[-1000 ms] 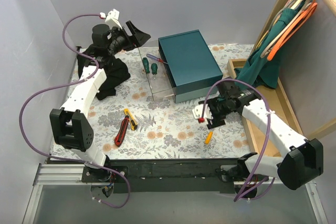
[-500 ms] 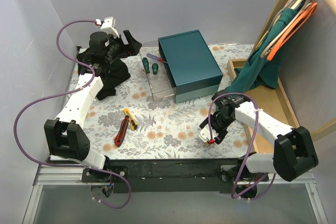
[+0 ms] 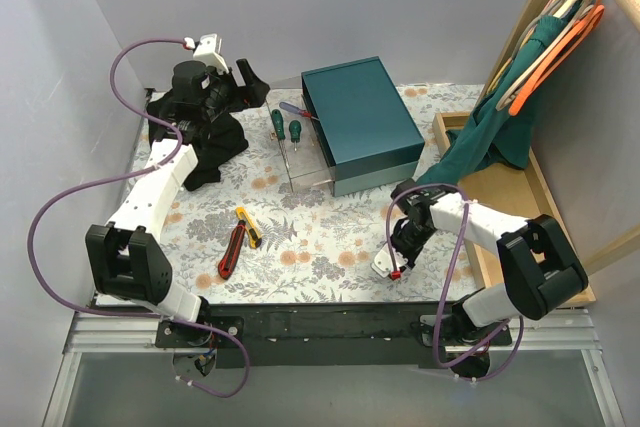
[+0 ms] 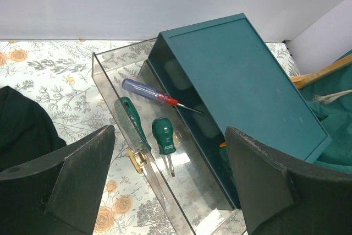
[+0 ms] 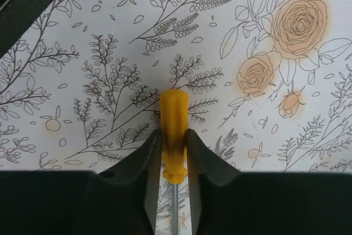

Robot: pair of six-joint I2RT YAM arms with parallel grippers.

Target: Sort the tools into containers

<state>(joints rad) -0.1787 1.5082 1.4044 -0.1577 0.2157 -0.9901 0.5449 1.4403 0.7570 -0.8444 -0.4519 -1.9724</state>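
Observation:
My right gripper [image 5: 174,142] is shut on the handle of a yellow-orange screwdriver [image 5: 174,115] that lies on the flowered tablecloth, one finger against each side. In the top view this gripper [image 3: 398,247] points down near the front right and hides the screwdriver. My left gripper [image 3: 245,82] hangs open at the back left, above the clear tray [image 4: 108,86]. In that tray lie a blue-handled screwdriver [image 4: 144,90] and two green-handled ones [image 4: 132,118] [image 4: 163,135]. The dark teal box [image 3: 360,122] stands right beside the tray. A red utility knife [image 3: 231,250] and a yellow one [image 3: 248,227] lie at the front left.
A black cloth [image 3: 205,142] is bunched under the left arm. A wooden tray [image 3: 520,197] with a teal cloth [image 3: 490,132] draped into it borders the right side, below a rack of hangers. Purple cables loop from both arms.
My right gripper moved toward the front edge, came down over the yellow-orange screwdriver and shut on its handle. The left arm drew back a little and stays open.

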